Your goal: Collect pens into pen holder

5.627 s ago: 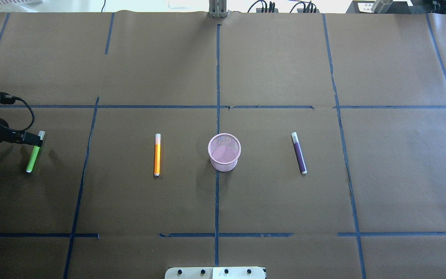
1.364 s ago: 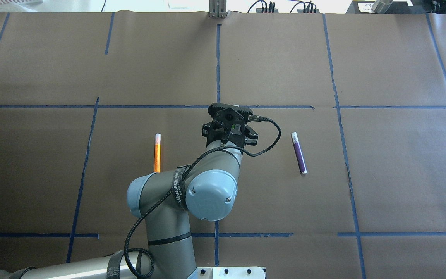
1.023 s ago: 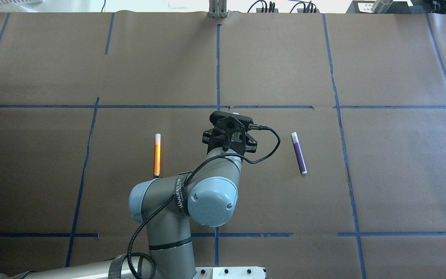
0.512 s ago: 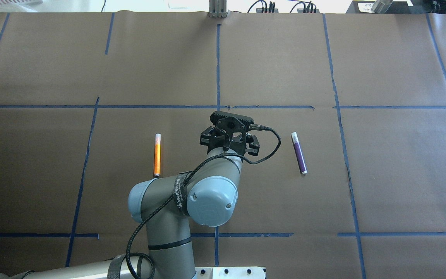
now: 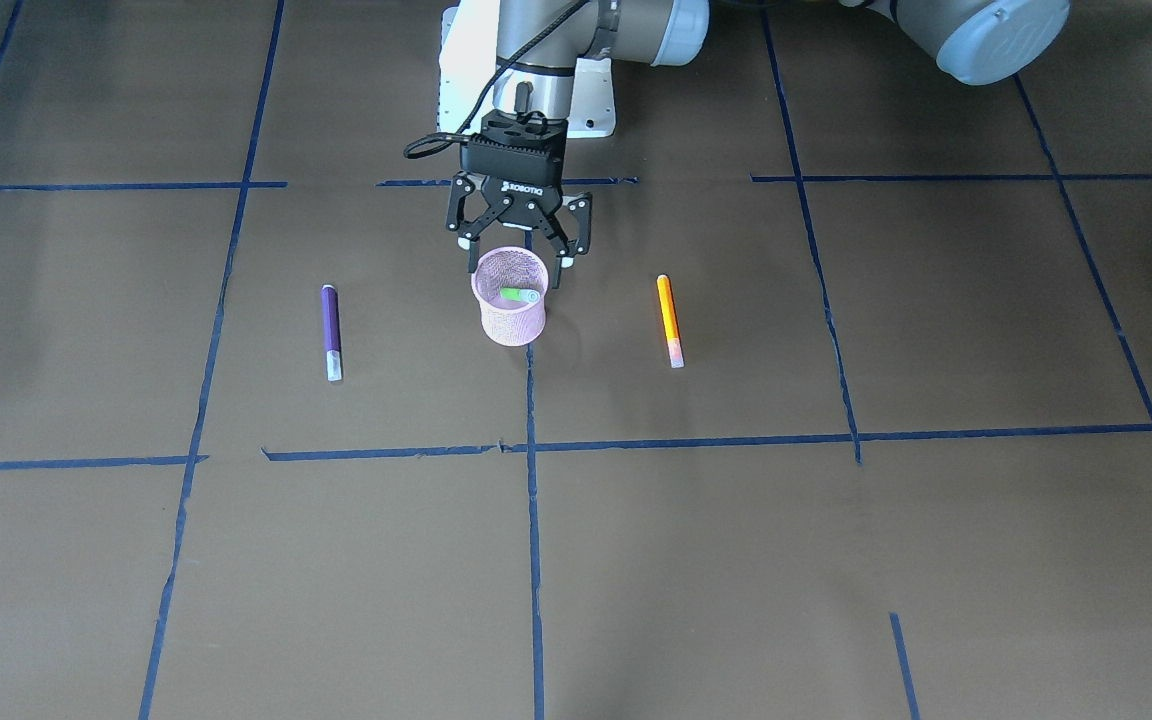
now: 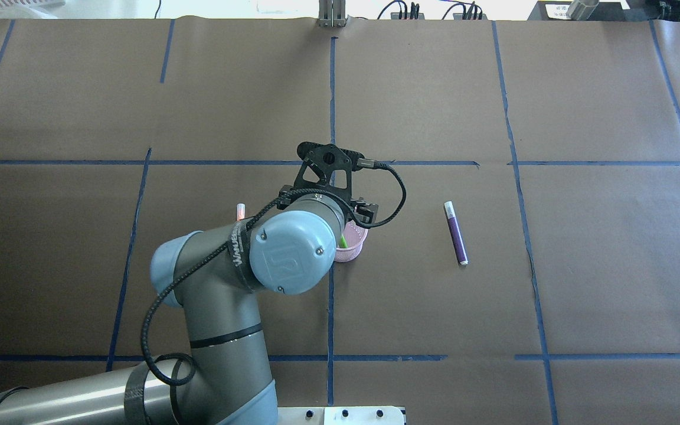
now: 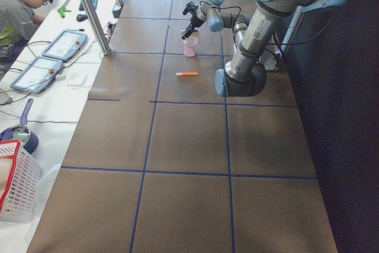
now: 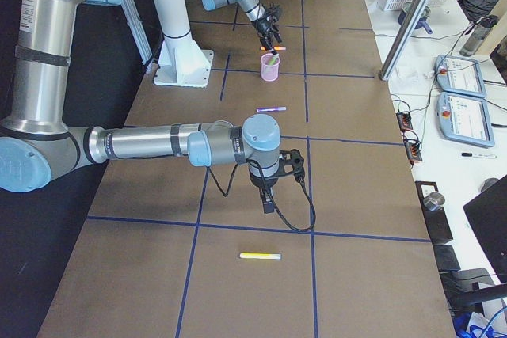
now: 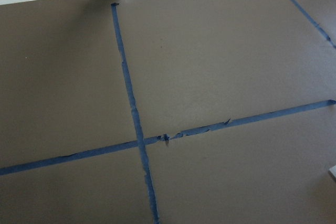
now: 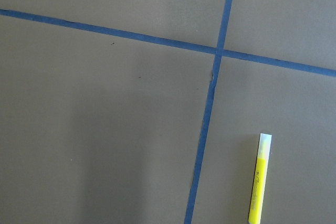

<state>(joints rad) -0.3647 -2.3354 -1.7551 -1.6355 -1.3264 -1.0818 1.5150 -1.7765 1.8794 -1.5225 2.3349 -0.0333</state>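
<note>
Purple pen (image 5: 332, 330): flat on worktop (image 5: 736, 560), apart from holder
Orange pen (image 5: 670, 320): flat, holder's other side
Pen holder (image 5: 511, 325): upright between them, green pen (image 5: 519, 295) inside
Left tool (image 5: 515, 255): spread wide just above holder, empty
Right tool (image 8: 269, 199): opening cannot be told
</note>
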